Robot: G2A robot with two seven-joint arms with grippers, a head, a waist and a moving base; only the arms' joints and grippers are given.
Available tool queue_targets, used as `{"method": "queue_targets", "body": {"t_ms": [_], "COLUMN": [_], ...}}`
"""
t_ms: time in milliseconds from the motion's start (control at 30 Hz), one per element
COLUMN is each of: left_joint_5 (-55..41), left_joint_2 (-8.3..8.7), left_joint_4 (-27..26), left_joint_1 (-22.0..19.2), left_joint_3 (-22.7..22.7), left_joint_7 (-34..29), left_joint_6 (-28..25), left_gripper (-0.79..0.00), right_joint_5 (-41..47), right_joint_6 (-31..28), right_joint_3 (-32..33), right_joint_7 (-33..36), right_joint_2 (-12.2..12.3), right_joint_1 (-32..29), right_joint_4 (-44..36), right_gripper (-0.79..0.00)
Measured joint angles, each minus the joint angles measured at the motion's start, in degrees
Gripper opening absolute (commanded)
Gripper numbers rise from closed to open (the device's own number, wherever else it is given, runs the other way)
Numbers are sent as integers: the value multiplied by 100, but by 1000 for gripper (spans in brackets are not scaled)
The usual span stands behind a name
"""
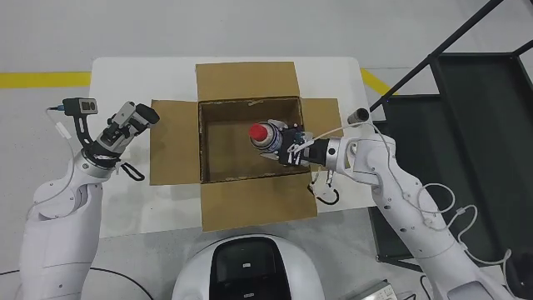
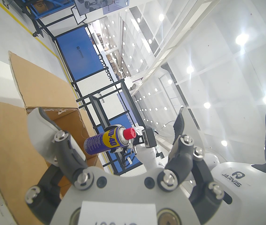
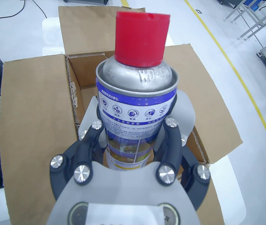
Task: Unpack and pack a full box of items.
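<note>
Plainly, the right gripper (image 1: pixel 287 145) has the job in hand: its fingers are clamped on the upper body of a blue-labelled metal spray can with a silver shoulder and a red plastic cap (image 1: pixel 265 135). It holds the can over the right half of the open brown cardboard box (image 1: pixel 247 81), which sits on the white table (image 1: pixel 133 83) with its four flaps folded out. The can's long axis runs across that gripper, cap up, so the can is about upright. The left gripper (image 1: pixel 143 116) hangs with its fingers spread and nothing between them, beyond the box's left flap and well apart from the can. Any setting down or lifting clear therefore looks to fall to the right arm, and it would not have to bring the can upright first if the can is to stand.
</note>
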Motion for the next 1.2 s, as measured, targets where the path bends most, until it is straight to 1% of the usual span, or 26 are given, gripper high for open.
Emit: {"method": "queue_targets", "body": {"t_ms": [333, 433, 567, 633, 733, 867, 967, 1067, 1200], "left_joint_5": [0, 0, 0, 0, 0, 0, 0, 0, 0], "left_joint_2": [0, 0, 0, 0, 0, 0, 0, 0, 0], "left_joint_4": [0, 0, 0, 0, 0, 0, 0, 0, 0], "left_joint_1": [0, 0, 0, 0, 0, 0, 0, 0, 0], "left_joint_3": [0, 0, 0, 0, 0, 0, 0, 0, 0], "left_joint_7": [0, 0, 0, 0, 0, 0, 0, 0, 0], "left_joint_6": [0, 0, 0, 0, 0, 0, 0, 0, 0], "left_gripper": [0, 0, 0, 0, 0, 0, 0, 0, 0], "right_joint_5": [0, 147, 730, 740, 564, 160, -109, -207, -328], "right_joint_6": [0, 77, -264, -376, -410, -71, 217, 487, 617], "right_joint_3": [0, 107, 717, 1032, 1473, 1901, 2107, 2279, 2383], "right_joint_7": [0, -193, -1118, -1593, -2519, -3874, -4551, -5005, -5453], "right_joint_2": [0, 9, 93, 135, 182, 209, 226, 237, 249], "right_joint_1": [0, -84, -426, -633, -1029, -1566, -1812, -1992, -2237], "right_joint_4": [0, 0, 211, 292, 456, 859, 1295, 1702, 1913], "right_gripper": [-785, -785, -785, -785, -785, -785, -785, -785, -785]}}
